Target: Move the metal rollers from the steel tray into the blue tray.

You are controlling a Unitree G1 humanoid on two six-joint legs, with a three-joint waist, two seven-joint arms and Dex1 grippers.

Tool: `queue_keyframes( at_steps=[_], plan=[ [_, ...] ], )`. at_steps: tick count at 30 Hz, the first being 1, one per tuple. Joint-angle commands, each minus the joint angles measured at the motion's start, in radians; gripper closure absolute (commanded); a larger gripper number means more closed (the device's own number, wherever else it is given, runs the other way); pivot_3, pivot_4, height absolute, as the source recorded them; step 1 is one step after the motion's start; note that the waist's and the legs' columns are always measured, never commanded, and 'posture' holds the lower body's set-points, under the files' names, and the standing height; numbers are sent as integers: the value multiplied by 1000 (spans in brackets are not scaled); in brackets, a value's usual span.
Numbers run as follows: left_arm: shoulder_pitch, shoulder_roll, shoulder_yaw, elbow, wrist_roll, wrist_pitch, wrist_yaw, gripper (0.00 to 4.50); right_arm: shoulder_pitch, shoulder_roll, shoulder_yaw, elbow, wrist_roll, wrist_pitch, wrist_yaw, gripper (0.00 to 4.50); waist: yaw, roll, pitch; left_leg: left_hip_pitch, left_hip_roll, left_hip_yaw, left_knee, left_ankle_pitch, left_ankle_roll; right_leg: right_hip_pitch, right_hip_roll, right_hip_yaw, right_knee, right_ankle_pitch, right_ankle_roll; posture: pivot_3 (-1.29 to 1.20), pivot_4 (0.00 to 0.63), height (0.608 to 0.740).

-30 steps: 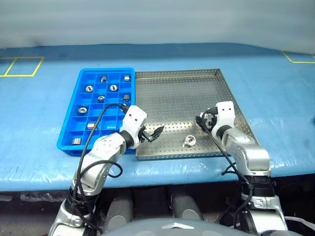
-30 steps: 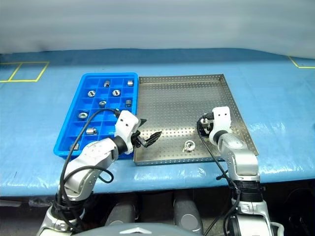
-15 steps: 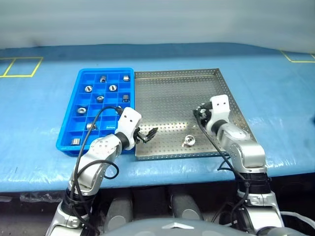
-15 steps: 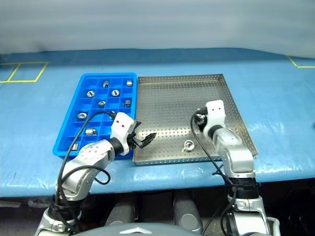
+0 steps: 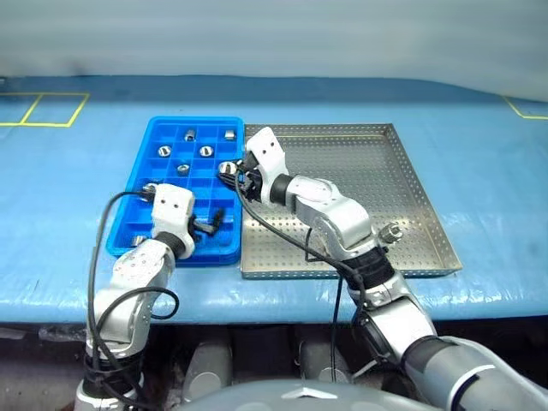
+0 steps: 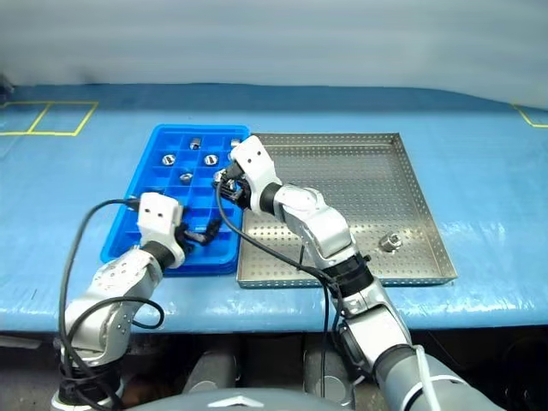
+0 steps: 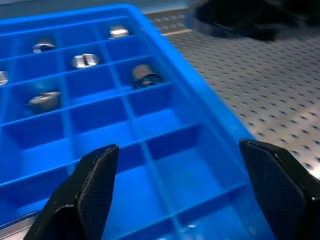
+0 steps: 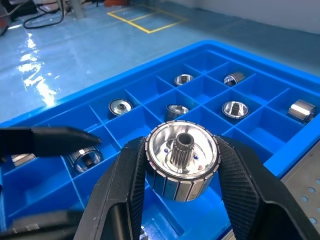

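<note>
Gripping roller (image 8: 181,160), right gripper (image 8: 182,165) above blue tray (image 5: 137,184); left gripper (image 7: 185,187) wide, nearby.

Blue-covered table (image 5: 77,171) bearing blue tray (image 5: 141,180), steel tray (image 5: 428,231).

The steel tray (image 5: 342,171) is almost bare: one roller (image 5: 391,231) sits near its right edge toward the front, so the rest of its floor is open. The right gripper (image 8: 182,200), clamped on a roller (image 8: 182,160), hangs over the blue tray (image 5: 171,248) at its right edge. The left gripper (image 5: 210,224) (jaws spread wide) hangs over the near right compartments, which are free; rollers fill several far compartments.
</note>
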State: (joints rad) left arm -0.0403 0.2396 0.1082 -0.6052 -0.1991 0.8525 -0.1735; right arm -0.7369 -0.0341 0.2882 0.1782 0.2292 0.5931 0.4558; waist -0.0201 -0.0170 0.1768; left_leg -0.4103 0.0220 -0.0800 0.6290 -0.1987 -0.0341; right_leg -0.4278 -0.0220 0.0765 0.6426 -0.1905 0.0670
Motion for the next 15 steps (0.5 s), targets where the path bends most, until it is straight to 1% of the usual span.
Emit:
queue_keyframes(
  at_steps=[1, 8, 15],
  plan=[
    [45, 5, 5, -96, 1, -28, 8, 288, -68, 29, -34, 115, -6, -93, 40, 2530, 9, 0, 0, 0, 0, 0, 0, 0, 0, 0, 0, 0, 0, 0, 0, 217, 150, 740],
    [83, -14, 1, -136, 1, -50, 37, 288, -161, 91, -81, 404, -16, -265, 109, 2530, 37, 0, 0, 0, 0, -3, -2, 0, 0, 0, 0, -5, 1, -2, -4, 277, 150, 740],
    [84, -17, -13, -141, 6, -47, 59, 288, -222, 149, -105, 576, -29, -312, 166, 2530, 53, 0, 0, 0, 0, -4, -2, 0, 0, 0, 0, -6, 1, -2, -4, 299, 150, 740]
  ],
)
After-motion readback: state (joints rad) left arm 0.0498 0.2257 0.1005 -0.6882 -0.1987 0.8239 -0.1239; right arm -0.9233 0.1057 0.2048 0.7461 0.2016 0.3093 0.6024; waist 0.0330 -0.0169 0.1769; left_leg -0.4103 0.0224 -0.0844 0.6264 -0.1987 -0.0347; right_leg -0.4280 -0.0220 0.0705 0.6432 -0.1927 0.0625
